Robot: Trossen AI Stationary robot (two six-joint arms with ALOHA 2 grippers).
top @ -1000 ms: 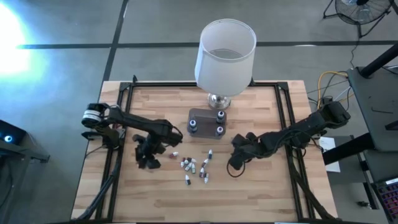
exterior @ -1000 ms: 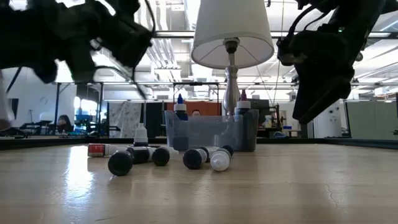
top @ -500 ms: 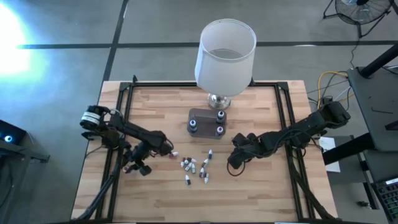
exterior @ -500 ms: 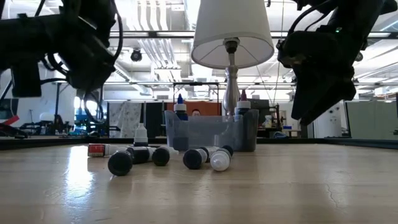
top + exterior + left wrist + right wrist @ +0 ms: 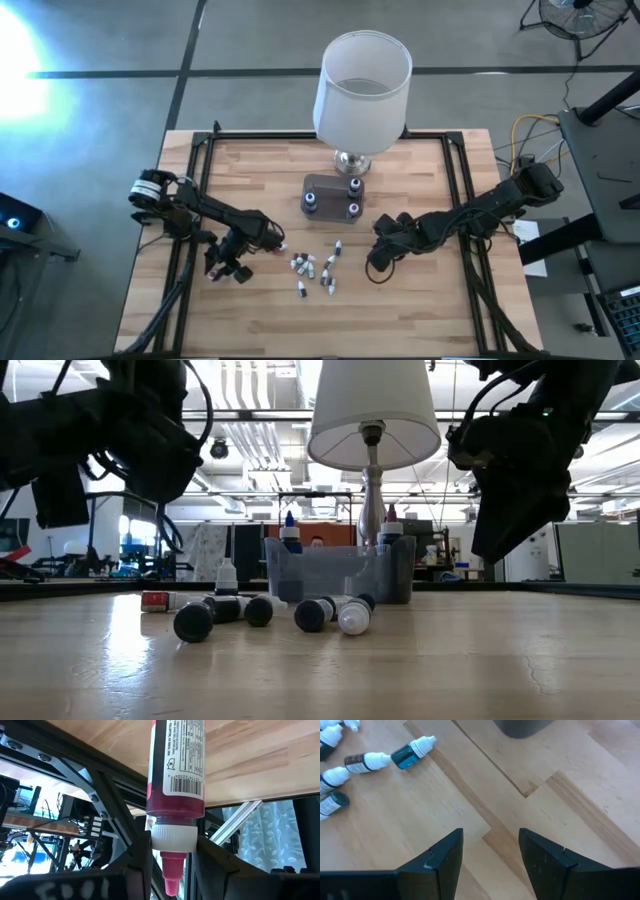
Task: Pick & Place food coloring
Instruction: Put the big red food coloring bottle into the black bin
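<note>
My left gripper [image 5: 226,266] hangs over the table's left part, left of the loose pile, shut on a red food coloring bottle [image 5: 176,775]. Several more bottles [image 5: 316,268] lie on their sides at the table's middle; one stands upright [image 5: 227,576], and a red one [image 5: 155,600] lies apart to the side. Three more stand in the clear tub [image 5: 333,196]. My right gripper [image 5: 376,262] hovers open just right of the pile, touching nothing; its wrist view shows nearby bottles [image 5: 375,757] on the wood. My left gripper pinches the red bottle by its white collar [image 5: 172,836], just beside the red dropper tip, between the two fingers [image 5: 140,855]. The red body sticks out past the fingertips and the tip points back toward the wrist. The bottle is lifted clear of the table.
A big white-shaded lamp [image 5: 362,88] stands on its metal foot at the table's far middle, right behind the tub. A black frame rail [image 5: 192,170] runs along the left and right sides. Bare wood lies along the near edge [image 5: 320,325].
My left gripper has moved away from the pile toward the table's left and near edge, turning as it went, then come back slightly toward the right. The right arm and the loose bottles have stayed put.
</note>
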